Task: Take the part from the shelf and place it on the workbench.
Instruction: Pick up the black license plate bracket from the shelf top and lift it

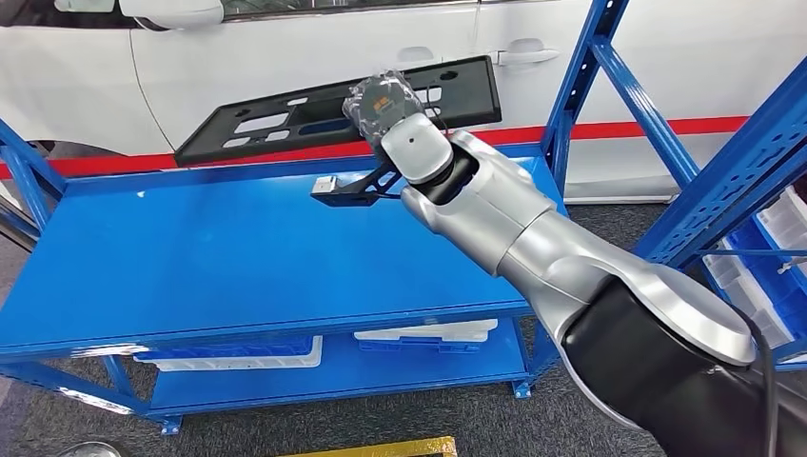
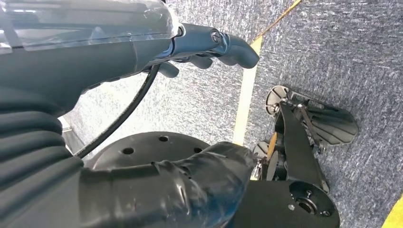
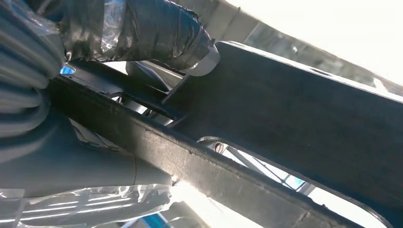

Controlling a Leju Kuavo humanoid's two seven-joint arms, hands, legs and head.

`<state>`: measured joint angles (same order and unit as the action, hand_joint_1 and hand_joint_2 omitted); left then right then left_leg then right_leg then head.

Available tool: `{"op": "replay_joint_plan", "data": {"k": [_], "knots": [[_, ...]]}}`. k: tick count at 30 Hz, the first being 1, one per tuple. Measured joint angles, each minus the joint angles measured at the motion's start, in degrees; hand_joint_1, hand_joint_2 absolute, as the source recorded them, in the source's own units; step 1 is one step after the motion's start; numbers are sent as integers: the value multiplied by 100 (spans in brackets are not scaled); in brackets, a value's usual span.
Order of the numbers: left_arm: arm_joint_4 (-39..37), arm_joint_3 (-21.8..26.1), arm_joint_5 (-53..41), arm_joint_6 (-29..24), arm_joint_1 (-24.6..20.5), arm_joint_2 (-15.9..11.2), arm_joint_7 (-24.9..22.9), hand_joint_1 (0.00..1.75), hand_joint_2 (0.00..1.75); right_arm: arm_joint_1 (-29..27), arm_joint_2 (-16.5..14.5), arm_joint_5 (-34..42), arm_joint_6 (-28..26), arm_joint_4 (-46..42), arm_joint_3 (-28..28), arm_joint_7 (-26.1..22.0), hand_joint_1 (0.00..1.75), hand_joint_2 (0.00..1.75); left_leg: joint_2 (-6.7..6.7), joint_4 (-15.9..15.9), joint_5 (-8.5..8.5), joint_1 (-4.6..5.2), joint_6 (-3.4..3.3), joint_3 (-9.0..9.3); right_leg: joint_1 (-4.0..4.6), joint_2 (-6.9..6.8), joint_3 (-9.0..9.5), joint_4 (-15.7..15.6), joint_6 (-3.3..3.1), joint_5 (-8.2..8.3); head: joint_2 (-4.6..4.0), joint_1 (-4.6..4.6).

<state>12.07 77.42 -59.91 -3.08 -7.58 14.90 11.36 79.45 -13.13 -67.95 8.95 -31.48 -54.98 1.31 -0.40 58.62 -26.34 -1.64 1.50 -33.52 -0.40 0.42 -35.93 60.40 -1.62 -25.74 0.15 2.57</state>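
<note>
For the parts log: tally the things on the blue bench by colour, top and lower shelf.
Black: 1, the long part, held by the right hand over the top shelf.
White: 2, the trays on the lower shelf.
Blue: 2, the trays with the white ones.
Total: 5

blue steel shelf (image 1: 238, 257) with white trays (image 1: 426, 334) on its lower level. white car (image 1: 285, 57) with red stripe behind. blue racking (image 1: 733, 181) at right. grey carpet floor (image 1: 381, 419) with yellow line (image 1: 390, 448).
</note>
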Motion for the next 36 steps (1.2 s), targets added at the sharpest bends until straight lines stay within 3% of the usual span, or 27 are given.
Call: {"op": "replay_joint_plan", "data": {"k": [7, 18, 23, 29, 36], "knots": [[0, -2, 3, 95, 2, -18, 193, 0, 175, 267, 220, -265, 337, -593, 664, -120, 175, 175, 0, 0, 0, 0, 0, -5, 0, 0, -4, 0, 0, 0, 0, 0], [0, -4, -140, 20, 1, -27, 236, 0, 175, 285, 411, -307, 496, -1126, 1089, -202, 175, 175, 0, 0, 0, 0, 0, -6, 0, 0, -6, 0, 1, 0, 0, 1], [0, -2, -51, 143, 1, -29, 291, 0, 175, 238, 492, -282, 503, -1214, 1243, -216, 175, 175, 0, 0, 0, 0, 0, -7, 0, 0, -6, 0, 1, 0, 0, -1], [0, 0, 83, 190, 1, -29, 336, 0, 175, 158, 547, 264, 792, -1205, 1582, -297, 175, 175, 0, 1, 0, 0, 0, -9, -1, 0, -9, -1, 1, 1, 0, 1], [0, 2, 95, 222, 1, -39, 365, 0, 175, 202, 657, 315, 711, -1064, 1606, -415, 175, 175, 0, 37, -14, 18, -39, -30, -32, 3, -14, -9, 34, 13, 0, 1]]}}
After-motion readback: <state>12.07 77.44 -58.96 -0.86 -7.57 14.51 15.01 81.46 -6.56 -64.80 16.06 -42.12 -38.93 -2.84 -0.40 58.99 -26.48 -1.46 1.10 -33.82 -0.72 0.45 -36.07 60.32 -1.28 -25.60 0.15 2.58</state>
